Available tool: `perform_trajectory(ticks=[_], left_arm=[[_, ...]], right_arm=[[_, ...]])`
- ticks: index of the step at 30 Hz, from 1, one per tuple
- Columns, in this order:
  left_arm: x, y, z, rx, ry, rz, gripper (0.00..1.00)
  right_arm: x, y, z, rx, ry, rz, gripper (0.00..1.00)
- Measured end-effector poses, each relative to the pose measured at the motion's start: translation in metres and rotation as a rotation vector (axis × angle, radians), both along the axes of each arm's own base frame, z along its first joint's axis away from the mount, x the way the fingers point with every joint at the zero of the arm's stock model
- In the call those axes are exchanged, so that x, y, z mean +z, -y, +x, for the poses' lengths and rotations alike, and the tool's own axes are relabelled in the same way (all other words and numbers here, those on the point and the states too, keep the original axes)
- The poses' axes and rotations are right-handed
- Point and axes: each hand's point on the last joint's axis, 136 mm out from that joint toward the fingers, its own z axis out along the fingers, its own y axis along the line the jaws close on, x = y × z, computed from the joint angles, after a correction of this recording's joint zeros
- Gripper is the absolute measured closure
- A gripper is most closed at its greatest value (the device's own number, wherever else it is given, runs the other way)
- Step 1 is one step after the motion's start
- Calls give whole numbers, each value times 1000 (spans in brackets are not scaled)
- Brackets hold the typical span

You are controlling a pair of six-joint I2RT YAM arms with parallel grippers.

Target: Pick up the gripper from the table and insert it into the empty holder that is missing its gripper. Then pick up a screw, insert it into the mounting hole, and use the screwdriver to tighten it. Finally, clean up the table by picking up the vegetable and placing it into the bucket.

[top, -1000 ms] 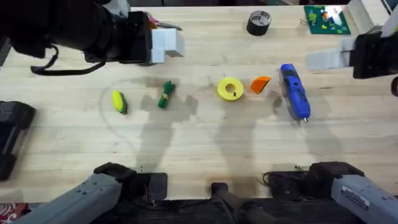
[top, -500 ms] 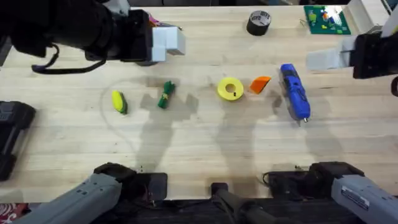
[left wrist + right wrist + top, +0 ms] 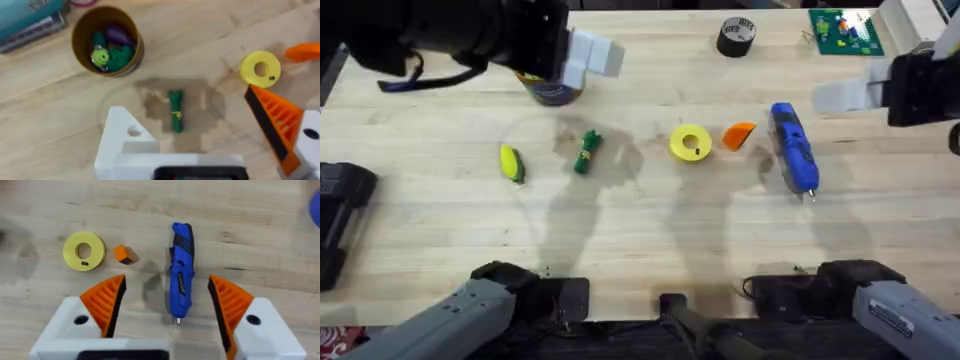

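Light butcher-block table (image 3: 650,230) spreads wide across the overhead view, and the pieces sit strung out in a row along its middle. From left to right we have a small yellow toy (image 3: 511,163), the green vegetable (image 3: 586,152), the yellow flat ring (image 3: 691,142), the orange gripper (image 3: 739,134) and the blue screwdriver (image 3: 794,147), its metal bit pointing toward the arms' bases.

Up high at the far left hangs the left gripper (image 3: 210,135), and its wrist view tells the story: one finger is a bare white holder (image 3: 120,135) with an open mounting hole, the other carries its orange ribbed pad (image 3: 275,122). The jaws stand wide apart with nothing between them. The vegetable (image 3: 175,110) lies on the wood in the gap between them, well below, untouched. Beyond it sits the mustard bucket (image 3: 107,41), already holding some toy produce, and the ring (image 3: 260,69) is off to one side with the loose orange gripper (image 3: 304,51) just past it.

Over on the right, the right gripper (image 3: 167,302) hovers above the table, both orange pads on, jaws spread wide and empty. The screwdriver (image 3: 181,281) lies lengthwise right between those fingers, down on the wood. The orange gripper (image 3: 125,253) rests beside the ring (image 3: 84,251), outside the jaws.

A black tape roll (image 3: 736,36) sits at the far edge.
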Motion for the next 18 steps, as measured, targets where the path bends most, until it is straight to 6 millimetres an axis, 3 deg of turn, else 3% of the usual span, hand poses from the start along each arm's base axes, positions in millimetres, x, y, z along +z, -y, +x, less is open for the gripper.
perform_trajectory(ticks=[6, 18], left_arm=[[7, -5, 3, -2, 43, 35, 15], [66, -31, -53, -10, 280, 33, 15]], right_arm=[[0, 0, 0, 0, 0, 0, 6], [0, 0, 0, 0, 0, 0, 7]])
